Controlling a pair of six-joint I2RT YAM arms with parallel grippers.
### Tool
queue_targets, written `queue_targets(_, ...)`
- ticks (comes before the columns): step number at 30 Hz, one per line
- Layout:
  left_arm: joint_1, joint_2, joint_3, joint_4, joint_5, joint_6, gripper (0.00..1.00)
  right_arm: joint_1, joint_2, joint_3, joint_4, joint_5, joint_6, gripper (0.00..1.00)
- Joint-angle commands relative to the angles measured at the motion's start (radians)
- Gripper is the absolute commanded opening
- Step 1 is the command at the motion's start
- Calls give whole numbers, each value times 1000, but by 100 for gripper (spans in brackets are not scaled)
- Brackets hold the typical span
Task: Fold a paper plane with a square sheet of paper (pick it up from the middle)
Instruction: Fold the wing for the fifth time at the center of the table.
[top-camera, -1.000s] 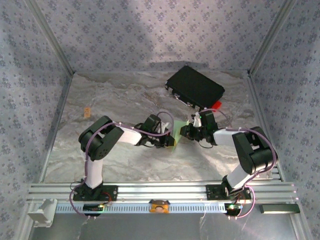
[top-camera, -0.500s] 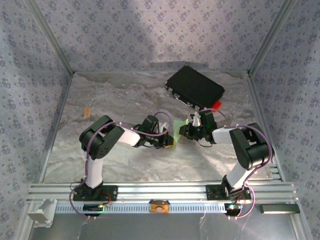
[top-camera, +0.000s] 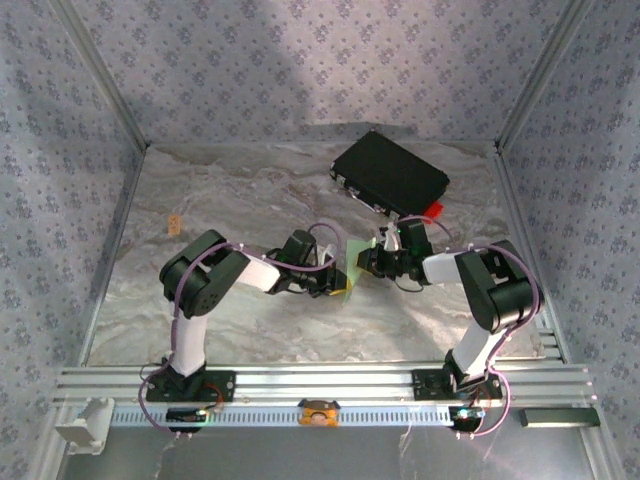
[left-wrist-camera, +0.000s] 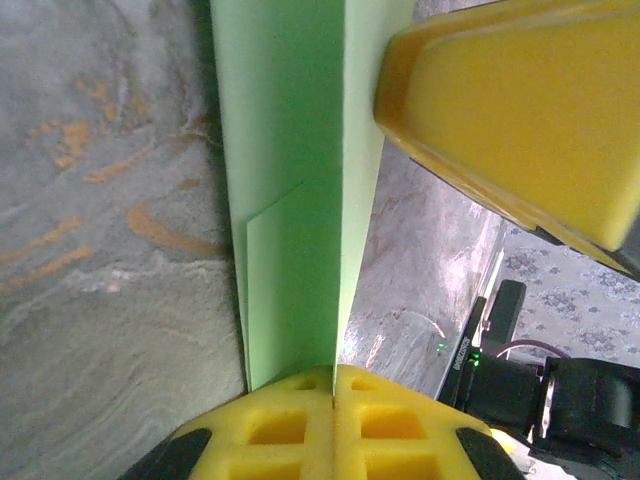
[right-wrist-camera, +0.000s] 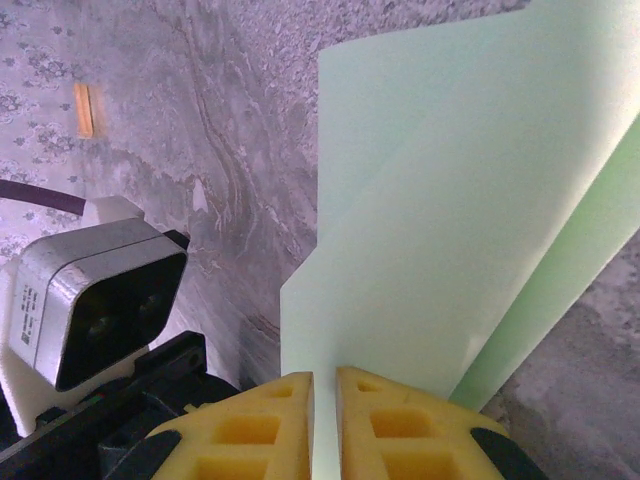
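The square sheet of paper (top-camera: 350, 270) is pale green, folded lengthwise, and held off the table between both grippers at mid-table. In the left wrist view the paper (left-wrist-camera: 290, 180) rises as a creased strip from my left gripper (left-wrist-camera: 335, 378), whose yellow pads are shut on its near edge. One yellow finger (left-wrist-camera: 500, 110) of the other gripper shows at upper right. In the right wrist view the paper (right-wrist-camera: 460, 230) fans up as pale overlapping layers from my right gripper (right-wrist-camera: 323, 390), pads pinched on its edge with a thin gap. From above, the left gripper (top-camera: 335, 280) and right gripper (top-camera: 366, 263) almost touch.
A black rectangular case (top-camera: 390, 172) lies at the back right with a small red tab (top-camera: 432, 209) at its near corner. A small tan piece (top-camera: 174, 222) sits at the left of the marbled table (top-camera: 240, 190). Patterned walls close in three sides.
The right arm's elbow has swung inward to the left while its gripper stayed on the paper. The left gripper and the paper have barely shifted.
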Motion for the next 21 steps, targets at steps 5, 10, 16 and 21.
queue_targets(5, 18, 39, -16, -75, -63, -5, 0, -11, 30, 26, 22, -23, 11, 16)
queue_targets(10, 21, 46, -20, -83, -71, -20, 0, -13, 50, 33, 24, -27, 14, 17)
queue_targets(16, 25, 55, -23, -86, -75, -27, 0, -11, 82, 36, -10, 10, 5, 17)
queue_targets(21, 24, 56, -19, -90, -74, -26, 0, -8, 102, 41, -69, 50, -15, 16)
